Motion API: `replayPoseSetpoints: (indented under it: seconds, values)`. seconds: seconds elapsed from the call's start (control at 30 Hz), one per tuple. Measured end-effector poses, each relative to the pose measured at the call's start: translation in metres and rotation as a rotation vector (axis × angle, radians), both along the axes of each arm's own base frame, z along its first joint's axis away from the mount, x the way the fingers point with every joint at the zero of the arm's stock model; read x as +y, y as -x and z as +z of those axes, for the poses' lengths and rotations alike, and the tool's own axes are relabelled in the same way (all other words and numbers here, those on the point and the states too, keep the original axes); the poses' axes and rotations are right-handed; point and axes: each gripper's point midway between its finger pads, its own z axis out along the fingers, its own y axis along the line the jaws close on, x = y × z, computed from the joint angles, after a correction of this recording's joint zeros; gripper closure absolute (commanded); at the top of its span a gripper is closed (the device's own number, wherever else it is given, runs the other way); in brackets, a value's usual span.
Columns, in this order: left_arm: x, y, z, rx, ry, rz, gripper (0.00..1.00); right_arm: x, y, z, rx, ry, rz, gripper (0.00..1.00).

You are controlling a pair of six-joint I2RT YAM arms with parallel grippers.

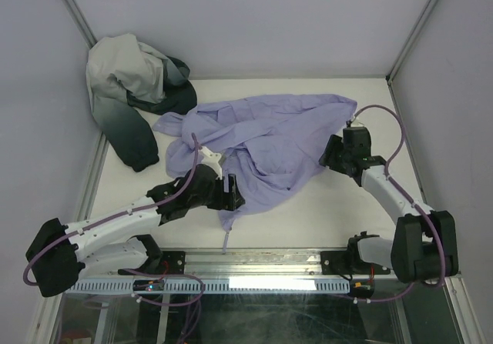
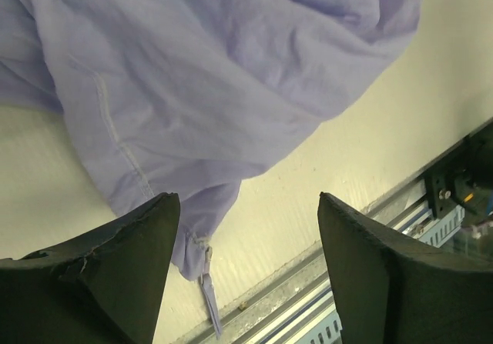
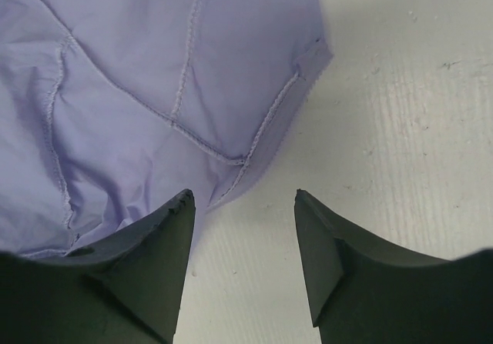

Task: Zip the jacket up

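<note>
- Lavender-purple thin fabric jacket (image 1: 269, 140) lies crumpled and wrinkled across the middle of the white table (image 1: 331, 205), with one narrow end trailing toward the near edge.
- Left gripper (image 2: 246, 198) hovers over that near end, jaws wide apart and holding nothing.
- Right gripper (image 3: 244, 194) sits at the jacket's right edge, jaws parted over bare table and gripping nothing; a stitched hem lies just beside one finger.
- White-and-dark-green garment (image 1: 131, 90) is heaped in the far-left corner.
</note>
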Motion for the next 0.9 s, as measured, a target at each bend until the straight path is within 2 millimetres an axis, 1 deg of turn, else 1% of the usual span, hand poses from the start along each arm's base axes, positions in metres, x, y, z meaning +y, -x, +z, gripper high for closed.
replayPoseSetpoints:
  seconds: [0.03,0.1,0.2,0.37,0.43,0.47,0.53,0.63,0.67,0.73,0.83,0.9]
  values:
    - [-0.002,0.007,-0.004,0.007,-0.013,-0.015,0.27,0.000,0.001,-0.006,0.012,-0.005,-0.008,0.44]
    - [-0.003,0.015,-0.011,0.016,-0.038,-0.026,0.27,0.001,-0.003,-0.014,0.024,-0.014,-0.023,0.44]
    - [-0.003,0.023,-0.020,0.023,-0.084,-0.028,0.30,0.004,-0.014,-0.027,0.032,-0.021,-0.039,0.44]
    - [0.000,0.037,-0.039,0.038,-0.180,-0.044,0.34,0.001,-0.019,-0.054,0.098,0.007,-0.075,0.45]
    - [0.003,0.043,-0.049,0.048,-0.226,-0.053,0.35,0.001,-0.021,-0.061,0.116,0.022,-0.086,0.46]
    - [0.005,0.045,-0.053,0.051,-0.254,-0.058,0.36,0.002,-0.024,-0.060,0.114,0.027,-0.087,0.47]
    - [0.007,0.048,-0.060,0.053,-0.295,-0.063,0.37,0.004,-0.028,-0.060,0.114,0.037,-0.088,0.53]
    - [0.010,0.051,-0.067,0.049,-0.347,-0.068,0.38,0.005,-0.032,-0.062,0.116,0.052,-0.089,0.77]
    - [0.011,0.052,-0.068,0.047,-0.364,-0.071,0.40,0.005,-0.033,-0.063,0.120,0.056,-0.093,0.86]
    - [0.010,0.053,-0.070,0.040,-0.395,-0.077,0.41,0.003,-0.035,-0.064,0.121,0.068,-0.098,1.00]
    - [0.006,0.055,-0.073,0.023,-0.436,-0.098,0.43,-0.003,-0.034,-0.065,0.135,0.101,-0.110,1.00]
    - [0.003,0.059,-0.073,0.006,-0.463,-0.120,0.43,-0.007,-0.036,-0.061,0.137,0.125,-0.120,1.00]
